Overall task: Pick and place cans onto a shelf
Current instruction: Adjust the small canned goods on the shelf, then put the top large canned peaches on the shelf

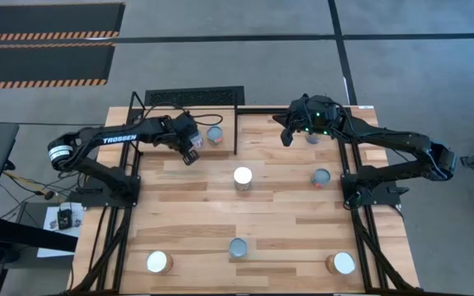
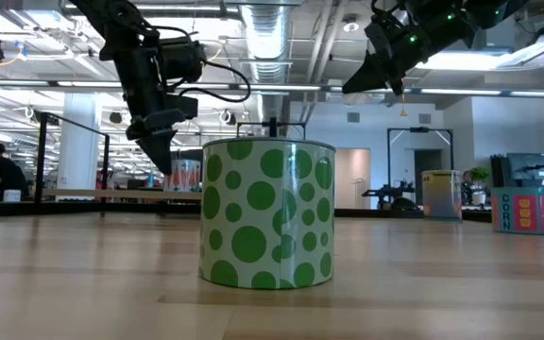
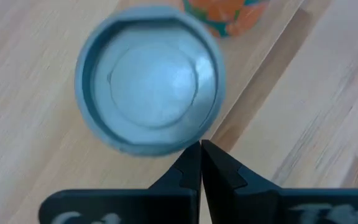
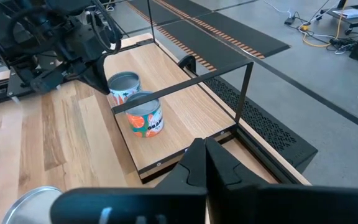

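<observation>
My left claw, fingers pressed together and empty, hovers upper left of centre beside the shelf, where two cans stand. My right claw, likewise pinched empty, waits upper right. Six cans remain scattered on the worktop, judged next.
</observation>
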Available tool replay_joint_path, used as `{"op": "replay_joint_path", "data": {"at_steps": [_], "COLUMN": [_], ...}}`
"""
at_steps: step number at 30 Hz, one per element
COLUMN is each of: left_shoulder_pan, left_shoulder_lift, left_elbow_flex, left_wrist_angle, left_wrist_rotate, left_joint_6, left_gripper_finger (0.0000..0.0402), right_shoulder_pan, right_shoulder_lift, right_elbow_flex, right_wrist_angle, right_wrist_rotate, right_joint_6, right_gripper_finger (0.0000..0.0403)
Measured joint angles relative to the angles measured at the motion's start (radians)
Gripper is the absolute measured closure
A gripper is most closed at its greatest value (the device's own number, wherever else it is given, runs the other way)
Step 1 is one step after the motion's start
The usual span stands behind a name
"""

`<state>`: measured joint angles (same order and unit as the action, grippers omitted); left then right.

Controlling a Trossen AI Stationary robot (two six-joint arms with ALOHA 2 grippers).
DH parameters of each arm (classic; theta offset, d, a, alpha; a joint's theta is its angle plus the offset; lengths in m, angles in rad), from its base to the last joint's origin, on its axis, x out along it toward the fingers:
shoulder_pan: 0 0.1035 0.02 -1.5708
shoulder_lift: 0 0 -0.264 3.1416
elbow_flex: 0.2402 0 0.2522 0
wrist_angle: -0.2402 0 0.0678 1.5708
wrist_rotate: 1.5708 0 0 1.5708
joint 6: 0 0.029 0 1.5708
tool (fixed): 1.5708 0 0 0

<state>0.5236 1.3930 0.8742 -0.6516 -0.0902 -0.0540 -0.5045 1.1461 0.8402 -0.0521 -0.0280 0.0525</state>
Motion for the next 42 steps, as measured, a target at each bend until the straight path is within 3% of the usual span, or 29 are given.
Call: {"op": "replay_joint_path", "data": {"at_steps": [6,15,19,27,31,36,42], "left_shoulder_pan": [-0.001,-0.071,-0.116,-0.213,-0.248,-0.278,-0.290], "left_shoulder_lift": [-0.050,-0.235,-0.307,-0.503,-0.600,-0.698,-0.811], "left_elbow_flex": [0.000,-0.001,-0.006,-0.245,-0.335,-0.350,-0.350], "left_wrist_angle": [-0.021,-0.057,-0.011,0.429,0.528,0.522,0.484], "left_wrist_rotate": [0.069,0.113,0.166,0.182,0.146,0.135,0.113], "left_joint_6": [-0.009,-0.037,-0.123,-0.309,-0.332,-0.278,-0.204], "left_gripper_finger": [0.0401,0.0401,0.0401,0.0401,0.0401,0.0401,0.0401], "right_shoulder_pan": [0.000,0.000,0.001,0.059,0.132,0.207,0.197], "right_shoulder_lift": [0.000,0.000,0.000,-0.008,-0.009,-0.009,-0.006], "right_elbow_flex": [0.000,0.000,0.000,0.000,0.000,0.061,0.153], "right_wrist_angle": [0.000,0.000,0.000,-0.020,-0.057,-0.286,-0.621], "right_wrist_rotate": [0.000,-0.026,-0.040,-0.071,0.050,0.202,0.261], "right_joint_6": [0.000,0.000,-0.030,-0.025,0.030,0.124,0.300], "right_gripper_finger": [0.0397,0.0397,0.0397,0.0397,0.0397,0.0397,0.0371]}}
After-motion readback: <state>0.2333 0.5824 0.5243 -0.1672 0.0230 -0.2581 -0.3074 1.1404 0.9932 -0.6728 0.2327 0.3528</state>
